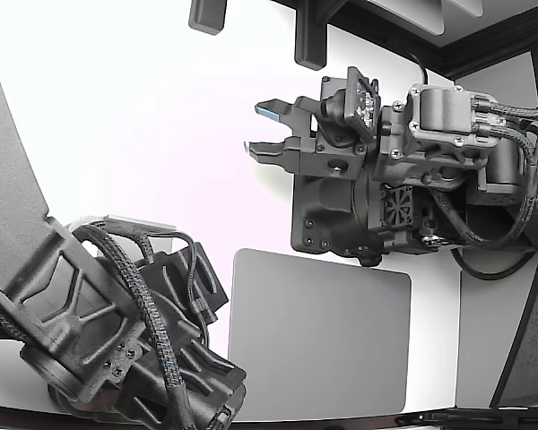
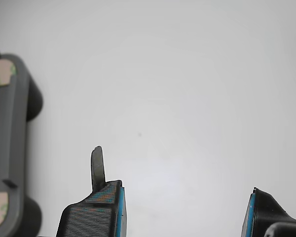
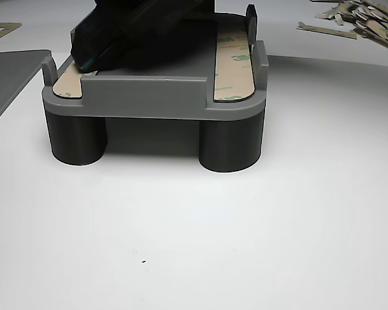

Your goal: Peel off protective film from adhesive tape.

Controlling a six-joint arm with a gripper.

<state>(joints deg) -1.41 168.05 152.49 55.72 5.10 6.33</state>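
A grey fixture [image 3: 155,97] on round legs carries two tape strips. One strip [image 3: 233,61] has a printed film. The other strip [image 3: 67,84] is tan and half hidden under a dark second gripper [image 3: 139,32] that rests on the fixture. My gripper [image 1: 255,128] hangs open above the white table, away from the fixture. In the wrist view my gripper [image 2: 186,190] is open, and a thin grey blade sticks up from one blue-padded fingertip [image 2: 111,197]. The fixture [image 2: 10,138] shows at the picture's edge with tan tape ends.
A grey mat [image 1: 318,336] lies on the white table below my arm in the exterior view. The second arm [image 1: 99,331] fills the exterior view's lower left. A heap of peeled film scraps [image 3: 368,16] lies behind the fixture.
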